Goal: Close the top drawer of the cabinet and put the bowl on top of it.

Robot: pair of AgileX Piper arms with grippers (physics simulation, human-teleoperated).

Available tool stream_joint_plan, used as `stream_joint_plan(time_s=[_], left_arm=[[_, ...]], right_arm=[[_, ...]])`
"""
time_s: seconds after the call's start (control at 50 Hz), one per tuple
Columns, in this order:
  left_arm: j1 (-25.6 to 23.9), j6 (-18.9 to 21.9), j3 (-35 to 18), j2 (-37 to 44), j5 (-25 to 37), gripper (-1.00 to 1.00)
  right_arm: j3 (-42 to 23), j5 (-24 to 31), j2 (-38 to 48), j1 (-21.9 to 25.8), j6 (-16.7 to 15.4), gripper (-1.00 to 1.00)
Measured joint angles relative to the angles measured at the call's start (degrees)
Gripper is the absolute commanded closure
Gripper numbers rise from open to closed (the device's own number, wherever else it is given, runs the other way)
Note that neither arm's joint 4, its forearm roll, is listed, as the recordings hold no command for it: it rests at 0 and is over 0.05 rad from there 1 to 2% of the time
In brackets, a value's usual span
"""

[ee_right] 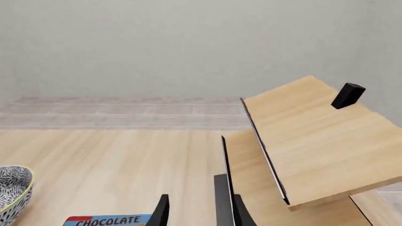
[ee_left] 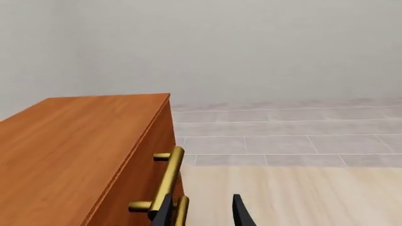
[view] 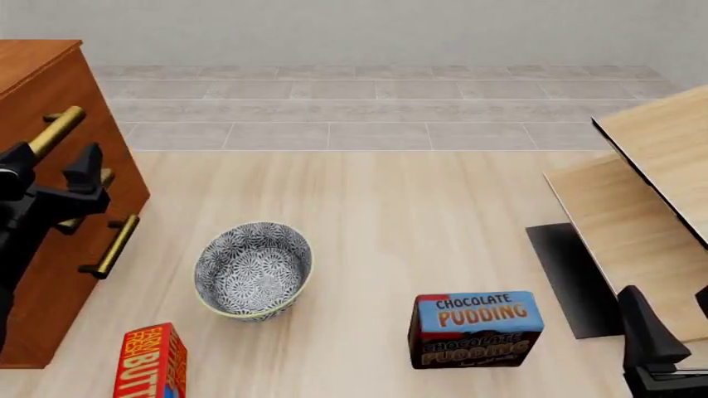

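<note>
Cabinet (view: 45, 166) at table's left, top drawer (view: 66, 141) looks nearly shut with left gripper (view: 55, 178), fingers apart and empty, at its handle (view: 53, 131); bowl (view: 254, 269) sits just beside cabinet; right gripper (ee_right: 197, 212), open and empty, idles; next: bowl pickup.

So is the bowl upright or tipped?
Upright: the bowl rests on the table beside the cabinet, opening upward, patterned inside visible.
</note>
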Motion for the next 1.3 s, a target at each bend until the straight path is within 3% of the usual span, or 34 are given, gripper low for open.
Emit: stream_joint_plan(time_s=[0.82,1.08,1.3], left_arm=[[4.36,-2.72,-0.16,0.0,0.03,-1.0],[4.55,-0.92,2.48,-6.66,3.86,-1.0],[2.84,-0.17,3.62,-15.1,10.9,-1.0]], right_arm=[[0.0,-0.05,-0.08,-0.43,0.23,-1.0],[-0.07,0.01,-0.08,-0.48,0.2,-1.0],[-0.13,0.06,-0.09,-0.4,0.14,-1.0]])
